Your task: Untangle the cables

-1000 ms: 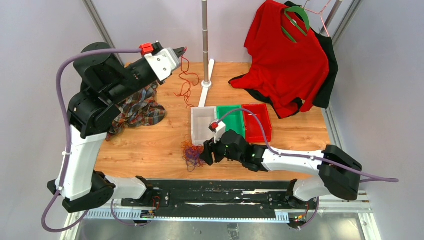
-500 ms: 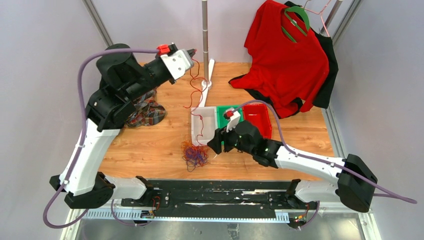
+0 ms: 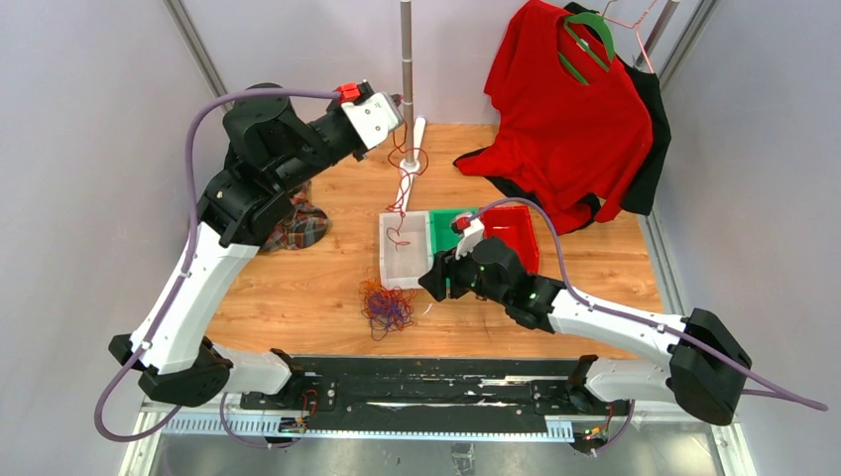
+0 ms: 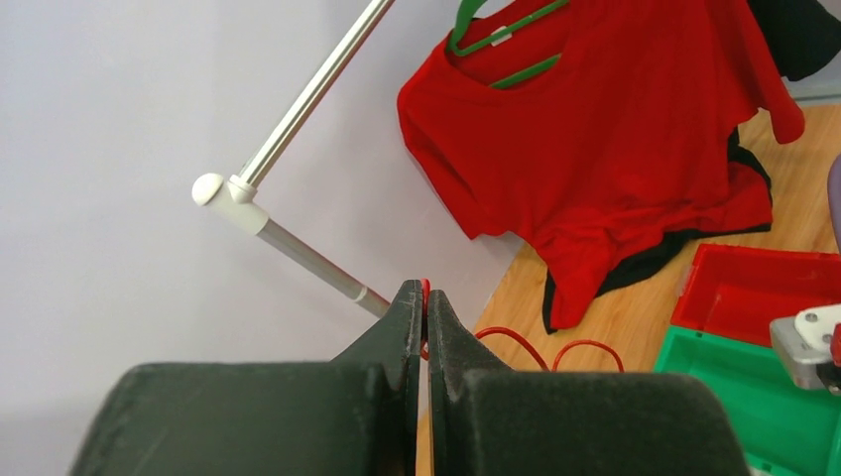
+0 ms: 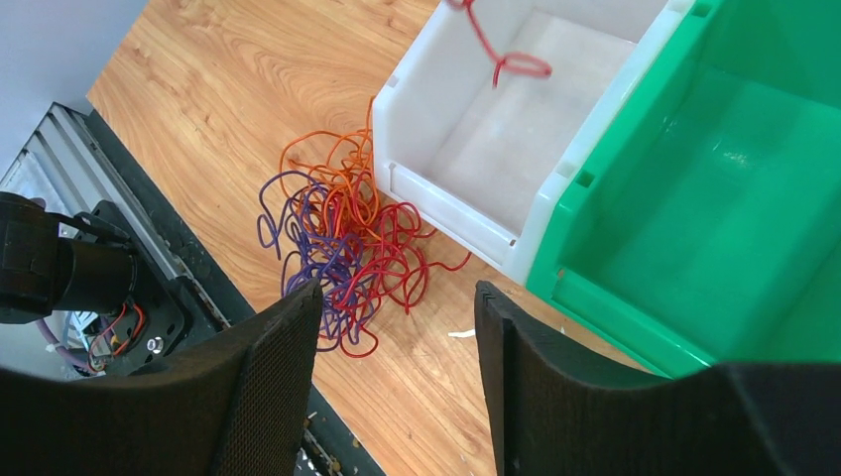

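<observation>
We log the left gripper raised high beyond the white bin, jaws pressed together on a red cable. The right gripper is low at the bin's near right corner, fingers spread.

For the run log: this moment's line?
left pincer: shut on red cable, dangling into white bin | right pincer: open beside tangle

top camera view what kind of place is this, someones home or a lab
Most likely a robot lab cell: bare grey panel walls box in a wooden tabletop, two robot arms sit on a black base rail, and a red T-shirt hangs nearby.
</observation>
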You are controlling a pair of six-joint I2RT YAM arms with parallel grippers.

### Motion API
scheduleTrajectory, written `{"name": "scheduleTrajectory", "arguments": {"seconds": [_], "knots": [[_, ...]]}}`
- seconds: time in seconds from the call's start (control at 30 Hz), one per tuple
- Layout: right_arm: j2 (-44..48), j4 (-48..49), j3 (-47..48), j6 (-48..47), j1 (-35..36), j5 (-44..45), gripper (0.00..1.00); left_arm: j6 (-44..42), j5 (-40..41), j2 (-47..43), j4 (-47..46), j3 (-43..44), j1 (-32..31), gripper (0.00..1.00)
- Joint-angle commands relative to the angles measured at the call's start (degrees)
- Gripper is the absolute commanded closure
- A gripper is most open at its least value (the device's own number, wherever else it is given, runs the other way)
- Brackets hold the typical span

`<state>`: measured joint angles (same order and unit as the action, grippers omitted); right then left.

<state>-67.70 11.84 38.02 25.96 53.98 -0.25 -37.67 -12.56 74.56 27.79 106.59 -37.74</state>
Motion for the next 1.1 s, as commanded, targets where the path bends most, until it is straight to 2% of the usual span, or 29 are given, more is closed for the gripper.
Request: {"name": "scheduleTrajectory", "arguments": {"seconds": [0.0,0.1,0.3,0.47,0.77,1.07], "knots": [[-1.4,1.6,-0.7,0.5,-1.1,0.0,0.43,1.7,1.0,1.0,-3.2,1.5,-0.5,1.00],[-1.7,1.8,-0.8,0.5,-1.3,0.1,0.43,1.9,1.2,-0.4,-3.0,-2.2,-0.5,1.00],[-0.6,1.7,-2.2,1.2,-2.2,1.5,0.44,4.1,2.0,-5.9,-4.2,-17.5,-0.5,1.00],[1.1,1.3,-3.8,3.4,-3.9,3.1,0.46,5.3,4.3,-6.8,-6.2,-26.9,-0.5,1.00],[3.1,0.6,-4.6,4.3,-5.8,4.0,0.48,3.9,7.3,-2.1,-8.6,-34.2,-0.5,1.00],[4.0,0.5,-5.7,4.3,-7.4,4.1,0.50,-0.9,10.6,9.4,-12.3,-31.9,-0.5,1.00]]}}
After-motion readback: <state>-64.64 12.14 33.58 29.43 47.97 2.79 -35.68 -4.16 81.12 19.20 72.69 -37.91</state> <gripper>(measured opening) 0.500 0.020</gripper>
